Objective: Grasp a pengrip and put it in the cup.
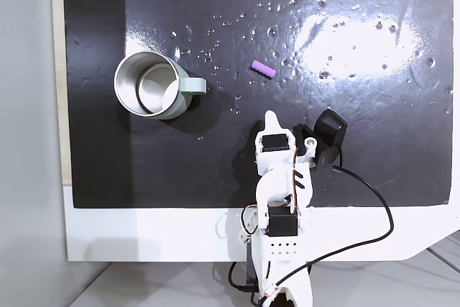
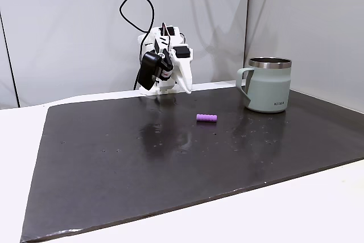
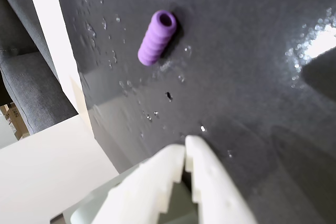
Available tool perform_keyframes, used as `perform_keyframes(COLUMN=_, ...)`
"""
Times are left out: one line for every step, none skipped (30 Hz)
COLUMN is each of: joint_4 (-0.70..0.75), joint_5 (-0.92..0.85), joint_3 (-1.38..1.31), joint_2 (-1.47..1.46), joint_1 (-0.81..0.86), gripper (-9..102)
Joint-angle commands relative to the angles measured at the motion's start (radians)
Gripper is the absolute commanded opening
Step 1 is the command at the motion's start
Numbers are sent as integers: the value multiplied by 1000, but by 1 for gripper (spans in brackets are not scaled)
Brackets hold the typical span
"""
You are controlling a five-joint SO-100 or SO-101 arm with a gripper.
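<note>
**Ann:** Right, so the pengrip (image 1: 264, 70) lay on its side on the black mat (image 1: 359, 163), just above the middle of a fixed view looking down, out in the open with nothing touching it.

**Bo:** And the cup (image 1: 149, 85) stood upright in the left half of that picture, well apart from the pengrip, its handle pointing right toward it. Steel inside, shiny, and nothing to be seen in it.

**Ann:** The gripper (image 1: 270, 116) sat lower centre there, tip aimed up the frame at the pengrip but short of it, bare mat between them.

**Bo:** In the wrist view the white fingertips (image 3: 176, 153) met at the bottom middle of the frame. Jaws pressed together, nothing between them!

**Ann:** Same view, the lilac ribbed pengrip (image 3: 156, 38) was in the upper middle, its open end turned toward the top.

**Bo:** From the low fixed view the cup (image 2: 268, 85) was at the right, the pengrip (image 2: 206, 118) centre, and the gripper (image 2: 186, 88) hung behind it, clear of the mat.
</note>
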Motion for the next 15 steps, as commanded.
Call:
perform_keyframes(joint_4=-35, joint_5=-44, joint_3=-3, joint_2=12, joint_1=-32, gripper=0)
perform_keyframes(joint_4=-35, joint_5=-44, joint_3=-3, joint_2=12, joint_1=-32, gripper=0)
perform_keyframes(joint_4=-35, joint_5=-44, joint_3=-3, joint_2=12, joint_1=-32, gripper=0)
perform_keyframes(joint_4=-35, joint_5=-44, joint_3=-3, joint_2=12, joint_1=-32, gripper=0)
perform_keyframes(joint_4=-35, joint_5=-44, joint_3=-3, joint_2=12, joint_1=-32, gripper=0)
perform_keyframes(joint_4=-35, joint_5=-44, joint_3=-3, joint_2=12, joint_1=-34, gripper=0)
perform_keyframes(joint_4=-35, joint_5=-44, joint_3=-3, joint_2=12, joint_1=-34, gripper=0)
perform_keyframes(joint_4=-35, joint_5=-46, joint_3=-3, joint_2=12, joint_1=-34, gripper=0)
perform_keyframes(joint_4=-35, joint_5=-46, joint_3=-3, joint_2=12, joint_1=-34, gripper=0)
perform_keyframes(joint_4=-37, joint_5=-46, joint_3=-3, joint_2=12, joint_1=-34, gripper=0)
perform_keyframes(joint_4=-37, joint_5=-46, joint_3=-3, joint_2=12, joint_1=-34, gripper=0)
perform_keyframes(joint_4=-37, joint_5=-46, joint_3=-3, joint_2=12, joint_1=-34, gripper=0)
perform_keyframes(joint_4=-37, joint_5=-49, joint_3=-5, joint_2=12, joint_1=-34, gripper=0)
perform_keyframes(joint_4=-37, joint_5=-58, joint_3=-9, joint_2=12, joint_1=-34, gripper=0)
perform_keyframes(joint_4=-41, joint_5=-58, joint_3=-25, joint_2=12, joint_1=-31, gripper=0)
